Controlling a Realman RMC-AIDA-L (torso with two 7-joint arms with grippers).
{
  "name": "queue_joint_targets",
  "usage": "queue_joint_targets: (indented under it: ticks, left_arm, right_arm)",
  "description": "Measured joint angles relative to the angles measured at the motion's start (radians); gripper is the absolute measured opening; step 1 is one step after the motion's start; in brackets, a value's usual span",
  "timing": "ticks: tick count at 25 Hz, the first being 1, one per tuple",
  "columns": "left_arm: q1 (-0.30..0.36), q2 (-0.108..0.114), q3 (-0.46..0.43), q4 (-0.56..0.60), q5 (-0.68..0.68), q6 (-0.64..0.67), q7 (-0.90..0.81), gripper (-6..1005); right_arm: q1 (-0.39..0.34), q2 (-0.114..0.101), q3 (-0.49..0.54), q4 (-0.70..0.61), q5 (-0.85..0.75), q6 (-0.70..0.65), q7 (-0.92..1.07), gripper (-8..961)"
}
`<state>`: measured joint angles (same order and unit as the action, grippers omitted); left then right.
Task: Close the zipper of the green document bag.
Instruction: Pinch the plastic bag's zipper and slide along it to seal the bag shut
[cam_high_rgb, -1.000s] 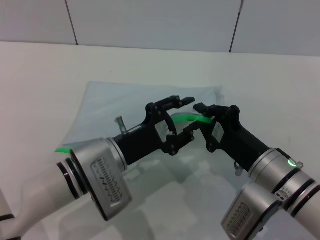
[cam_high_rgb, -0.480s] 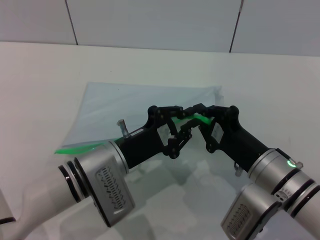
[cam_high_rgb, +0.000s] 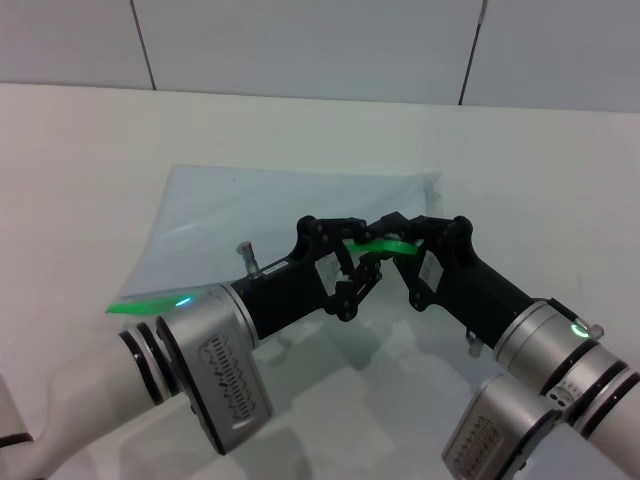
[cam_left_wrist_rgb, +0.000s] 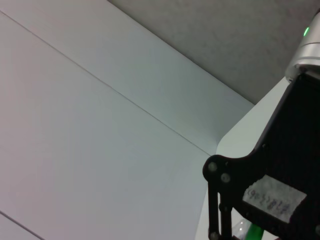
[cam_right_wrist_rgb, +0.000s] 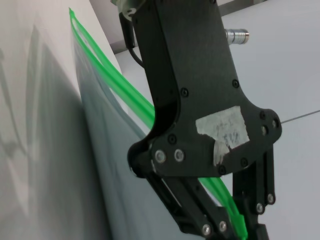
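The green document bag (cam_high_rgb: 250, 205) lies flat on the white table, a translucent pale blue-grey pouch. Its bright green zipper (cam_high_rgb: 385, 244) runs along the near edge and is lifted a little at the right end. More of the zipper shows at the left end, by my left arm. My left gripper (cam_high_rgb: 365, 252) is shut on the raised strip. My right gripper (cam_high_rgb: 404, 243) is shut on the same strip just to its right, nearly touching the left one. In the right wrist view the zipper (cam_right_wrist_rgb: 107, 75) passes behind the right gripper's black body (cam_right_wrist_rgb: 200, 100).
The white table (cam_high_rgb: 90, 170) extends around the bag, with a tiled wall (cam_high_rgb: 300, 45) behind it. Both arms crowd the near middle of the table. The left wrist view shows the left gripper's black body (cam_left_wrist_rgb: 280, 170) and the wall.
My left gripper was open a second ago and has shut on the green strip. The strip's left end has come further into view. The right gripper has barely moved.
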<state>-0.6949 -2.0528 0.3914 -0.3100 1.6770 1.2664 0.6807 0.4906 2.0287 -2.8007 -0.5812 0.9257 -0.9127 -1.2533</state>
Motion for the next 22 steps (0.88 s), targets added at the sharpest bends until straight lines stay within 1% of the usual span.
queue_joint_targets:
  ticks: [6,13,14,22]
  left_arm:
    - [0.002,0.000,-0.001,-0.013,0.000,-0.002,0.047,199]
    - [0.003,-0.001,0.000,-0.014,0.000,-0.004,0.074,116]
    - [0.003,-0.001,0.000,-0.014,0.000,-0.004,0.075,89]
    - [0.004,-0.001,-0.005,-0.015,0.001,-0.004,0.092,92]
  right_arm:
    - [0.000,0.001,-0.001,0.000,-0.004,0.000,0.000,96]
    - [0.000,0.001,-0.002,0.003,-0.005,0.000,0.000,100]
    - [0.000,0.001,-0.002,0.003,-0.006,0.000,0.000,101]
    - [0.000,0.001,0.000,0.004,-0.006,0.000,0.000,106]
